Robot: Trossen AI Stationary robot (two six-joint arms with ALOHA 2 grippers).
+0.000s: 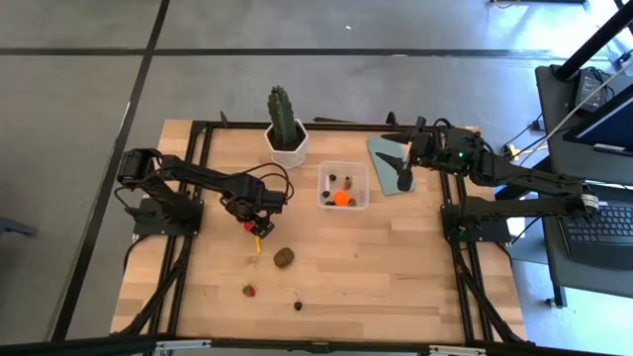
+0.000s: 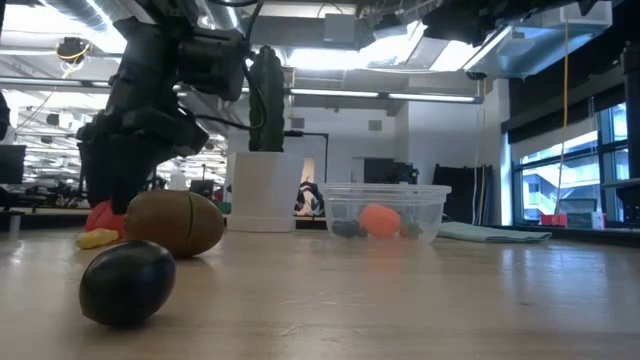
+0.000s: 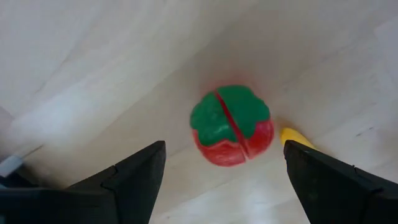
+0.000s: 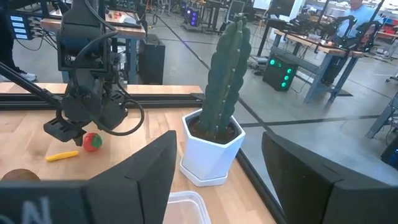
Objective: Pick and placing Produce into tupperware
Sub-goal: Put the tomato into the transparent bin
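Clear plastic tupperware (image 1: 343, 186) — shiny wooden table (image 1: 396, 267) — glossy strawberry (image 3: 231, 125).

From above, the small dark pieces inside the small square clear plastic container (image 1: 343, 185) are too tiny to name beside the orange ball (image 1: 341, 197). The left gripper (image 1: 258, 227) covers the red strawberry (image 3: 231, 126) there, and most of the thin yellow-orange stick (image 1: 256, 243) pokes out. At bench level, that arm hides most of the strawberry. The right wrist view cuts the container at the picture's edge.
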